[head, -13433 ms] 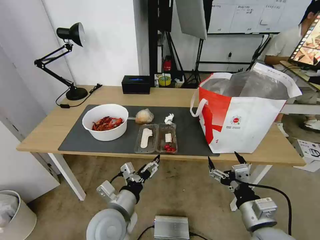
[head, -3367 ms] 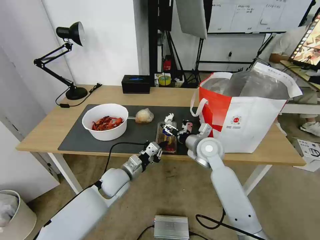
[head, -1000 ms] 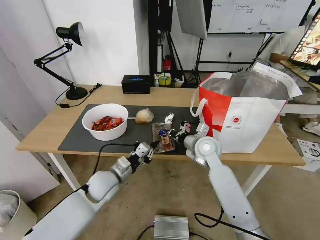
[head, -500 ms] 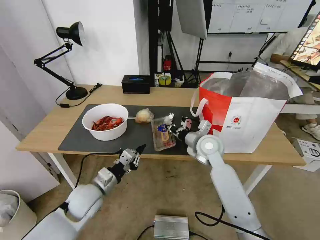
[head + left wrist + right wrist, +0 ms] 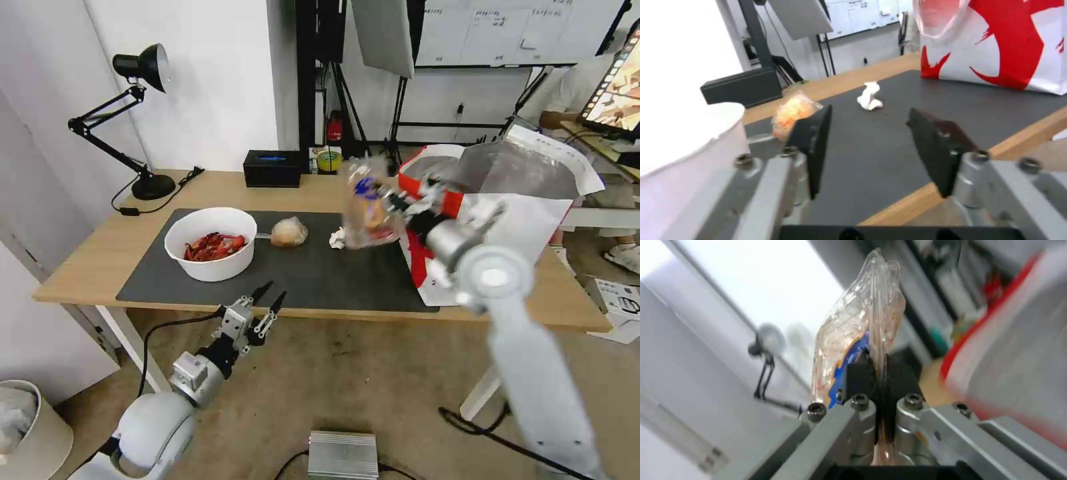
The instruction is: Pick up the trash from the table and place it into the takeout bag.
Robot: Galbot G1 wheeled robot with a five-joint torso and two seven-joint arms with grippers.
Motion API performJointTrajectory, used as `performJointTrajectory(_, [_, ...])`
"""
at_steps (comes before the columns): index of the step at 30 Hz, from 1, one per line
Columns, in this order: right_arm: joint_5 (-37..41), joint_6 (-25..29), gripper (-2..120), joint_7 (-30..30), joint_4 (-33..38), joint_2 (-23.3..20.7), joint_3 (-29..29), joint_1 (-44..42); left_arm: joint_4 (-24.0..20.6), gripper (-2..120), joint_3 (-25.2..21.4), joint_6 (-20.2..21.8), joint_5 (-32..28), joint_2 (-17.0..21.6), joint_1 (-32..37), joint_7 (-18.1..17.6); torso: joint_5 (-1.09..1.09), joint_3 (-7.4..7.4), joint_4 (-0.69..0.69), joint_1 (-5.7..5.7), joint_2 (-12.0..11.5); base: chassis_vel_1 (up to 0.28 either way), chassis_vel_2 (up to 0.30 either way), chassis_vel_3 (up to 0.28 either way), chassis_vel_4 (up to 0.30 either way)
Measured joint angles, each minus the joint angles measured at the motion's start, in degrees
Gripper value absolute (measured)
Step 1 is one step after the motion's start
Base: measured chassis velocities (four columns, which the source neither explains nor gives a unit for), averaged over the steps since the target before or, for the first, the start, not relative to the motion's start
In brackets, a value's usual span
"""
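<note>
Now our right gripper (image 5: 395,203) pinches the clear tray (image 5: 369,212) beside the takeout bag (image 5: 507,220); our left gripper (image 5: 268,300) hangs open by the table's front edge.

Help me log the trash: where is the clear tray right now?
In the head view, the clear tray is off the mat, pinched upright in the right gripper, above the tissue and just left of the takeout bag.

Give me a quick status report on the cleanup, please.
Right gripper shut on the clear tray, held in the air beside the takeout bag. Left gripper open, by the table's front edge. Nothing blocks the bag.
</note>
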Motion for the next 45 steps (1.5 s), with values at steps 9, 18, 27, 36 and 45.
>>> performJointTrajectory(9, [4.4, 4.0, 0, 1.6, 1.5, -10.4, 6.8, 1.4, 1.7, 92, 0.4, -0.9, 0.2, -1.2, 0.3, 0.0, 0.0, 0.0, 0.0, 0.0, 0.0, 0.0, 0.0, 0.0, 0.0])
performJointTrajectory(18, [1.7, 7.9, 0, 1.4, -5.3, -15.9, 7.5, 5.5, 1.9, 100, 0.8, -1.2, 0.1, -1.6, 0.3, 0.1, 0.0, 0.0, 0.0, 0.0, 0.0, 0.0, 0.0, 0.0, 0.0])
performJointTrajectory(27, [-11.2, 10.8, 0, -4.1, -11.9, -17.7, 5.5, 6.4, 1.7, 100, 1.4, -1.5, 0.1, -2.1, 0.2, 0.1, -0.01, 0.0, 0.01, 0.01, 0.0, 0.0, 0.0, 0.0, 0.0])
performJointTrajectory(36, [-17.1, 12.2, 0, -7.8, -12.3, -16.9, 5.2, -0.4, 1.7, 100, 2.2, -2.0, 0.3, -2.3, 0.1, 0.1, 0.0, 0.01, 0.0, 0.01, 0.0, 0.0, 0.0, 0.0, 0.0])
performJointTrajectory(45, [-14.5, 11.6, 0, -5.2, -10.0, -16.7, 5.1, -2.5, 1.7, 100, 2.6, -2.1, 0.6, -2.7, 0.1, 0.1, -0.01, 0.01, 0.0, 0.01, 0.0, 0.0, 0.0, 0.0, 0.0])
